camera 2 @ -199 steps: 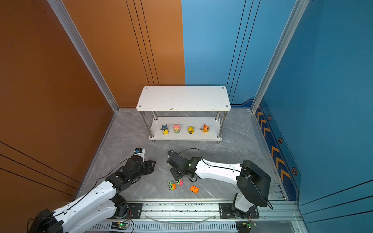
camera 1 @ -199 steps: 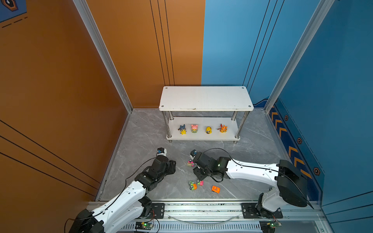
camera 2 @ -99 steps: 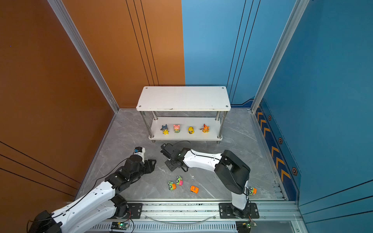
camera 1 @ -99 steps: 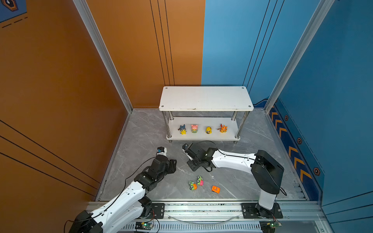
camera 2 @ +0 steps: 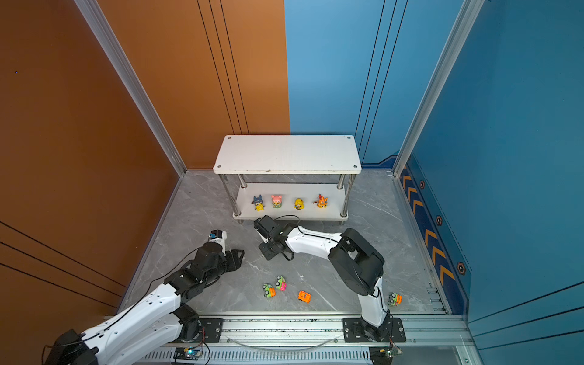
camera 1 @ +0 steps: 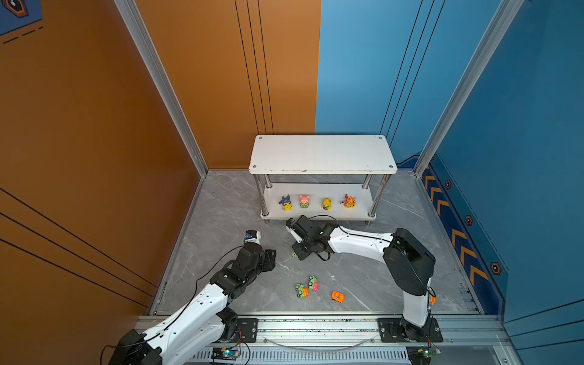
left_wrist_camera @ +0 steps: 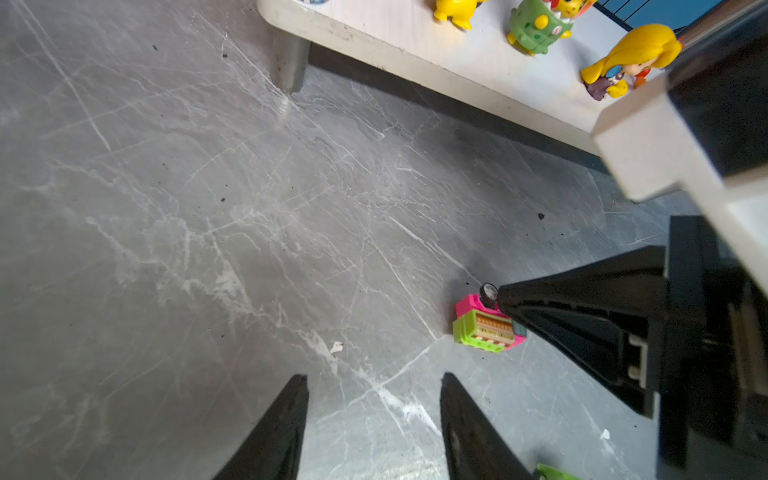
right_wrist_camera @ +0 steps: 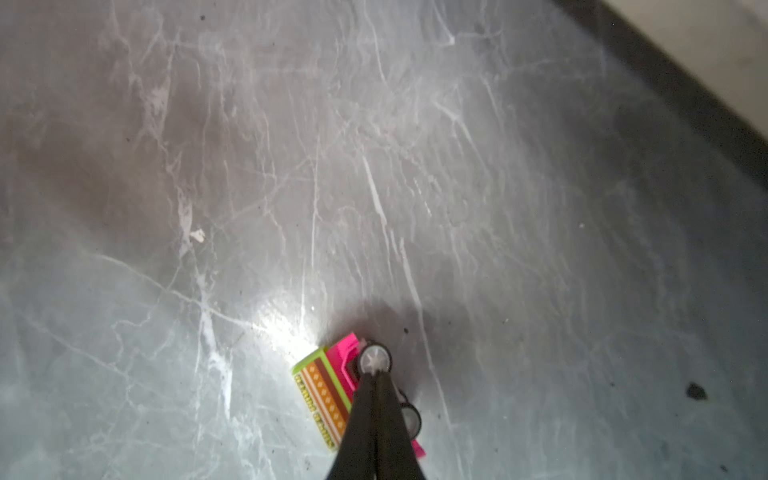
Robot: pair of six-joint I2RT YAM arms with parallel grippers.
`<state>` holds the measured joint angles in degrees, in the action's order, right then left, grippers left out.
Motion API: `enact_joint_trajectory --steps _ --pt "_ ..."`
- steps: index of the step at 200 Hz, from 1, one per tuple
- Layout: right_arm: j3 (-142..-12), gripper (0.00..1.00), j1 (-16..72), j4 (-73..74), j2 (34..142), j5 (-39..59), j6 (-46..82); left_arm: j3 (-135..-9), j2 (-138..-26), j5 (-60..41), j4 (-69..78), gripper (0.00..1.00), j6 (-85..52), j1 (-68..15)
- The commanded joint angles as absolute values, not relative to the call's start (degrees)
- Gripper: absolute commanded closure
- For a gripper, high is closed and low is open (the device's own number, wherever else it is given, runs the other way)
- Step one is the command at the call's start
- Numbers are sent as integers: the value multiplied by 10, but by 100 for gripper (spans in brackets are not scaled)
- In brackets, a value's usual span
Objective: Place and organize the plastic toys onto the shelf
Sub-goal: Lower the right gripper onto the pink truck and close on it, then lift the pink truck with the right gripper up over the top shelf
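Right tool [right_wrist_camera: 375,376]: closed, its two fingers pressed flat together with nothing between them. The jaws, partly open a second ago, are now fully together.
Right arm: over the same second its elbow swings in from the right side of the worktop [camera 1: 221,215] toward the shelf [camera 1: 322,153], while the tool moves the same way and sinks a little.
Pink-and-green car [right_wrist_camera: 328,390]: on the worktop, about midway between the front edge and the shelf, toward the shelf's left end. It appears to lie on its side with a wheel face upward. It sits beside the closed tips, not between them, and the tips meet it at that wheel.
Meaning of the change: the closure appears to have caught no toy, and the car is not lifted. A fresh approach, jaws reopened and set astride the body, seems needed.
Left tool [left_wrist_camera: 374,376]: half open and empty, above bare worktop just left of the car, its place hardly altered.
Shelf contents: upper board bare; four figurines [camera 1: 326,203] stand in a row on the lower board [camera 1: 363,207].
Other toys: three cars [camera 1: 313,282] lie near the front edge; a fifth car [camera 2: 394,298] lies by the right arm's base, toward the front right corner.
Progress: four of nine toys shelved, five cars left.
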<state>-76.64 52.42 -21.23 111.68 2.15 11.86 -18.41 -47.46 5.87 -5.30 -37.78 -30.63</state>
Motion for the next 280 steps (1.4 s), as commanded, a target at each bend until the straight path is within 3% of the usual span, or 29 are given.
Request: enact_joint_trajectory --steps 1,61,119,138,154,171,188,239,280 --pt "-778 100 499 -213 1160 66 130 -186 -472 46 -46 47 -376 -299" --pt "-782 100 461 -198 1179 107 142 -184 -466 45 -47 47 -379 -298" --pt "-696 100 480 -212 1040 18 152 -186 -475 41 -41 46 -379 -296" --pt "-681 82 505 -222 1008 -7 146 -186 -478 41 -35 45 -379 -295" --pt "-686 55 520 -230 1009 -9 138 -187 -483 39 -33 44 -378 -295" --pt "-703 46 530 -241 1029 -14 122 -188 -483 35 -33 43 -378 -295" --pt "-725 42 538 -252 1060 -21 110 -185 -479 35 -35 43 -378 -294" --pt "-753 44 534 -233 1106 -25 101 -182 -454 40 -50 41 -374 -289" --pt "-767 62 532 -219 1128 -9 106 -179 -457 34 -47 41 -373 -284"
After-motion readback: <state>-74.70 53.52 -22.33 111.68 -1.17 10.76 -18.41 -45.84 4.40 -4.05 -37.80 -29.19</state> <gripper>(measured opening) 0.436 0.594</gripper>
